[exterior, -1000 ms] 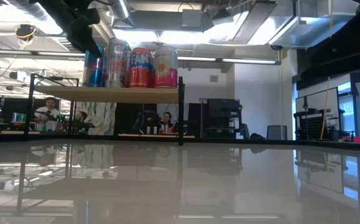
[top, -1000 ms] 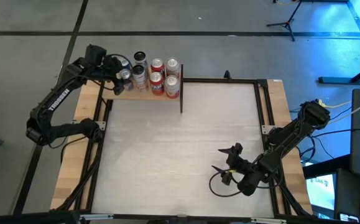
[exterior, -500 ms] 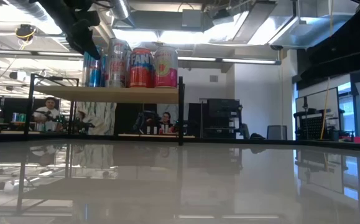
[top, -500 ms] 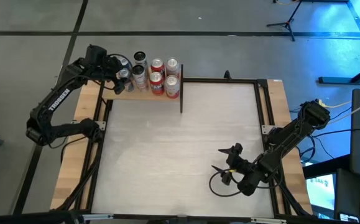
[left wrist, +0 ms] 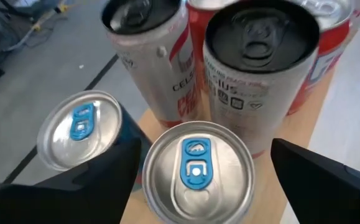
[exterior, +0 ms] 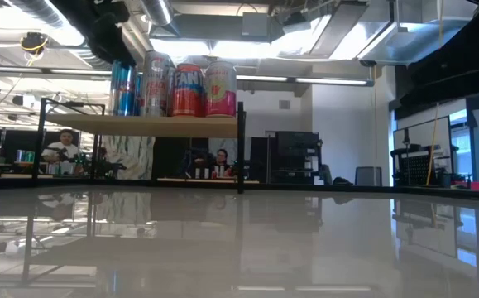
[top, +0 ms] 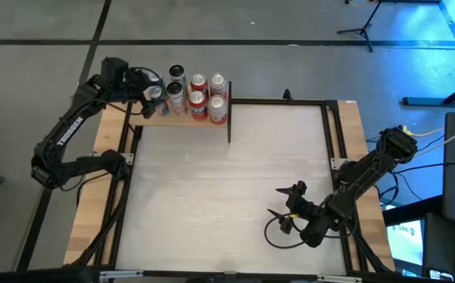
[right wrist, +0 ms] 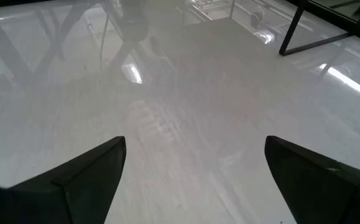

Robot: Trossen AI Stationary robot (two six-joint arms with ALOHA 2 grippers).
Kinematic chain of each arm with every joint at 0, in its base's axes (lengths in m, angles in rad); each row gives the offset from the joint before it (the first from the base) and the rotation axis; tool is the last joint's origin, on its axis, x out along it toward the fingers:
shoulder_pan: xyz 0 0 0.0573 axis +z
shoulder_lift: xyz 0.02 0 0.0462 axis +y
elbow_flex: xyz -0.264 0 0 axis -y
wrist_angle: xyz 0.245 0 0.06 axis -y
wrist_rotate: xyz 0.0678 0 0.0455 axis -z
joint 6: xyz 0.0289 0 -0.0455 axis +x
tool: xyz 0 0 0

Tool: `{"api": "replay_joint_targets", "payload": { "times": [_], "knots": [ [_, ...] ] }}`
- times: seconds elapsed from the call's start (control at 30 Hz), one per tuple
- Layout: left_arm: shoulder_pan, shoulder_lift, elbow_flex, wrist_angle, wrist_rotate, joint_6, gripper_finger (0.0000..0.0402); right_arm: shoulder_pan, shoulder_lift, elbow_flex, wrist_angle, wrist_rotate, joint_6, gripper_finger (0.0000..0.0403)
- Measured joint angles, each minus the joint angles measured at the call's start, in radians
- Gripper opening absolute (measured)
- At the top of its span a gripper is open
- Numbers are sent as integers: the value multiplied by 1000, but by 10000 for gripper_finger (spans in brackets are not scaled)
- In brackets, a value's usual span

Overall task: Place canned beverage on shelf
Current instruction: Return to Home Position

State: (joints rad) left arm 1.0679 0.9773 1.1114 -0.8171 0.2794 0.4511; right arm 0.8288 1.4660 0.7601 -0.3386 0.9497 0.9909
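Note:
The shelf [top: 150, 119], a small tan board in a black frame, stands at the table's far left corner and carries several upright cans. It also shows in the low view [exterior: 173, 126]. My left gripper [top: 145, 91] is open just above the shelf's left end. Its fingers stand on either side of a silver can with a blue tab [left wrist: 197, 171], which rests upright on the board; this can also shows in the low view [exterior: 124, 87]. My right gripper [top: 287, 203] is open and empty low over the table's near right part.
Behind the blue-tab can stand a black-topped can [left wrist: 260, 68], a silver and red can [left wrist: 148, 56] and red cans [top: 198, 100]. A second blue-tab can [left wrist: 77, 130] stands beside it. A black post [top: 229, 118] marks the shelf's right end. The whitish tabletop [top: 227, 181] spreads between the arms.
My left gripper has opened wider and hardly moved, still over the shelf's left end. In the low view it no longer covers the top of the blue-tab can, which stands still on the shelf.

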Motion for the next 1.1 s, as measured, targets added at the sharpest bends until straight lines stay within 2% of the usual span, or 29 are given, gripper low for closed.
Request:
{"api": "replay_joint_targets", "payload": {
  "times": [0.4,0.5,0.7,0.77,0.83,0.97,1.1],
  "knots": [
    [-14,-152,33,26,17,-59,352,0,0,0,0,0,0,383],
    [-33,-195,49,30,147,-103,351,-7,0,0,9,-4,0,383],
    [-103,-256,17,26,538,-187,336,-70,0,0,56,-63,-37,383],
    [-148,-265,-18,26,595,-211,333,-104,0,0,80,-105,-86,383],
    [-199,-283,-71,28,582,-228,330,-139,0,0,114,-144,-143,383],
    [-301,-326,-217,164,436,-329,318,-202,-4,0,184,-165,-273,374],
    [-420,-370,-372,362,361,-418,294,-257,-12,0,232,-165,-381,325]
  ]
}}
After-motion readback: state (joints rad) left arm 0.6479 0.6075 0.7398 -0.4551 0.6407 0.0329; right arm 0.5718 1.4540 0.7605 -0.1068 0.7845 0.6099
